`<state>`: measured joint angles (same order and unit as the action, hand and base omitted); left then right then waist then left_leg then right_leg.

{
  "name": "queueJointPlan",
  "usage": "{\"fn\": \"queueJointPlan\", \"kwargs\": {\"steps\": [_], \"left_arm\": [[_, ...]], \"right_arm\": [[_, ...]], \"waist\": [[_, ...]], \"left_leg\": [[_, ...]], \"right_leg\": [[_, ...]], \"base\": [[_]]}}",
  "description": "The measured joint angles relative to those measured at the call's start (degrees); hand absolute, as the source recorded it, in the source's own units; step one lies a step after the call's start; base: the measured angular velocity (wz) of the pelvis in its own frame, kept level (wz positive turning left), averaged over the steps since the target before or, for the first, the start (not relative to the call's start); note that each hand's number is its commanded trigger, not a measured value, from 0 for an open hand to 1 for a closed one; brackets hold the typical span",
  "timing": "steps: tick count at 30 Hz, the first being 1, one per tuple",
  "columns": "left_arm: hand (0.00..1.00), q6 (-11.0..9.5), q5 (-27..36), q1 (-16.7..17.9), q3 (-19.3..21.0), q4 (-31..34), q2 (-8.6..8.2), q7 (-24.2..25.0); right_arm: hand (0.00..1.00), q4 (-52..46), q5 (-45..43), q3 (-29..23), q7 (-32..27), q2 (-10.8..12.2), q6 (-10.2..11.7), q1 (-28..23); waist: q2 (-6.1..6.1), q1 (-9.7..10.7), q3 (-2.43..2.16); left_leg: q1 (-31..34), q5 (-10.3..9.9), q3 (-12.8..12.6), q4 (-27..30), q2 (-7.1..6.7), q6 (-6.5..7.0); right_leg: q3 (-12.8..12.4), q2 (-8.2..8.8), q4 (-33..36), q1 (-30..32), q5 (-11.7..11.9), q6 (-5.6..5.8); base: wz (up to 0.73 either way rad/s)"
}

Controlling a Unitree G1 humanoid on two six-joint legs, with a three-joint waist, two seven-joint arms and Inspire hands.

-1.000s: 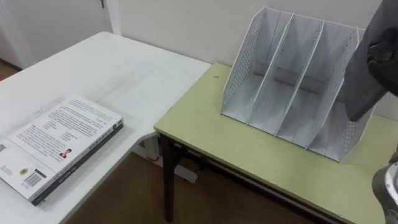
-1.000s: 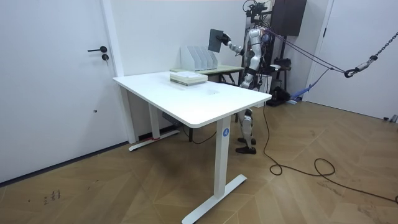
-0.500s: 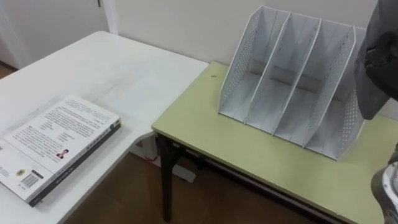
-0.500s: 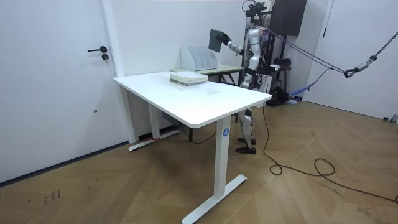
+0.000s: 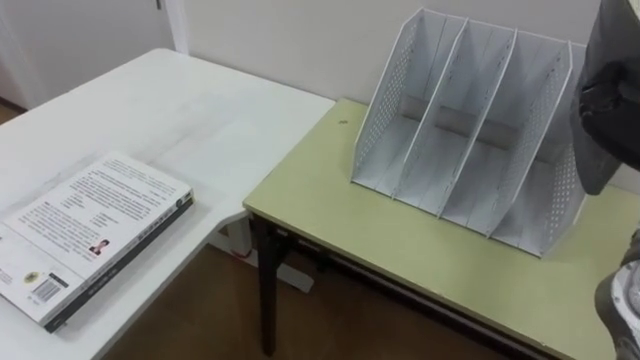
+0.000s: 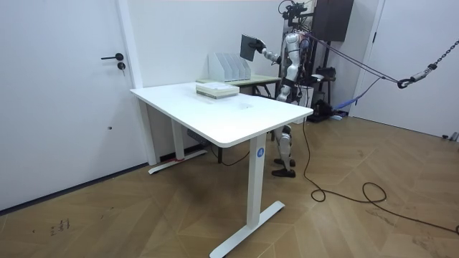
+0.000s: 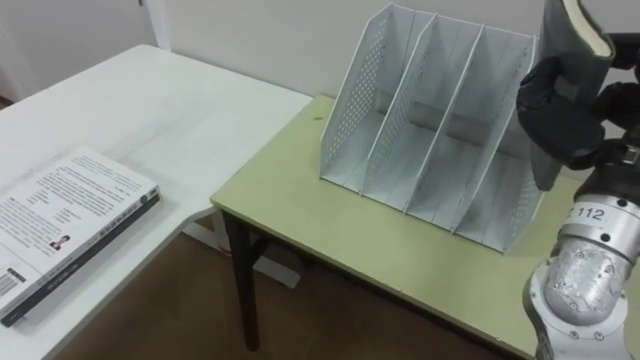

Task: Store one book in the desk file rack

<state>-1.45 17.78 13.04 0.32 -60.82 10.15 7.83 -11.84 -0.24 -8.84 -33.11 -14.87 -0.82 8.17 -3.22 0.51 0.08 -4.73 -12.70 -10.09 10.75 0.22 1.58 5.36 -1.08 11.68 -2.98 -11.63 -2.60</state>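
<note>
My right hand is shut on a dark grey book and holds it upright in the air, over the right end of the white perforated file rack. The book's lower edge hangs in front of the rack's rightmost slot without touching it. All the rack's slots are empty. The rack stands on a pale green side table, against the wall. In the room view I stand at the right side of that table with the book raised above the rack.
A white desk adjoins the green table on my left. On it lies a flat stack of books, white cover up. A gap with wooden floor shows between the two tables near me.
The book in my right hand has barely moved over the rack's right end. The view itself has shifted a little. Nothing else has moved.
</note>
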Motion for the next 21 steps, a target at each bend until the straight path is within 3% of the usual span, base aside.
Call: {"fn": "queueJointPlan", "kwargs": {"steps": [8,16,21], "left_arm": [[0.00,0.20,0.02,-1.05,0.00,-1.40,-0.03,-0.27],[0.00,0.66,-0.01,-1.13,0.63,-1.64,-0.03,-0.60],[0.00,0.68,-0.01,-1.23,0.59,-1.62,-0.04,-1.07]], "right_arm": [[1.00,0.01,0.11,0.90,0.11,0.01,-0.38,1.02],[1.00,-0.01,-0.03,1.03,-0.30,-0.02,-0.62,6.81],[1.00,0.00,-0.03,1.03,-0.46,-0.02,-0.62,7.51]], "waist": [[0.07,-0.94,0.03],[0.00,-1.14,0.00],[-0.07,-1.75,-0.02]], "left_leg": [[0.03,0.02,0.80,-0.04,-0.02,-0.03],[0.12,0.13,0.86,-0.01,0.01,-0.19],[-0.10,0.13,0.99,0.00,0.01,-0.20]], "right_leg": [[0.64,0.07,0.06,-0.23,0.03,-0.01],[1.13,0.09,0.03,-0.35,0.16,-0.09],[1.22,0.06,-0.02,-0.93,0.16,-0.08]], "base": [[0.04],[0.01],[0.01]]}}
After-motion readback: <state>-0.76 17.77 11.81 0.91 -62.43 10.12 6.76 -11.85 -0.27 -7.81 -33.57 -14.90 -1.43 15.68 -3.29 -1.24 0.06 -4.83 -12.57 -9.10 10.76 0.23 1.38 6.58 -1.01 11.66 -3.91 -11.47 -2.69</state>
